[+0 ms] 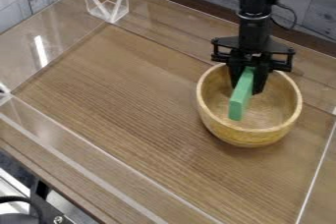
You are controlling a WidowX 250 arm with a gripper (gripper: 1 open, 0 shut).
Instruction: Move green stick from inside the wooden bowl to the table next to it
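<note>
The end effector [250, 68] is pointing down over the wooden bowl [250, 107] at the tabletop's [118, 100] right side, clamping the upper end of the green stick [242, 96], which is leaning inside the bowl.

The black end effector [250, 68] points straight down over the wooden bowl [250, 105], its jaws closed on the upper end of the green stick [242, 94]. The stick leans steeply, its lower end inside the bowl. The bowl sits on the brown tabletop [125, 90], near the right clear plastic wall [319, 169].
</note>
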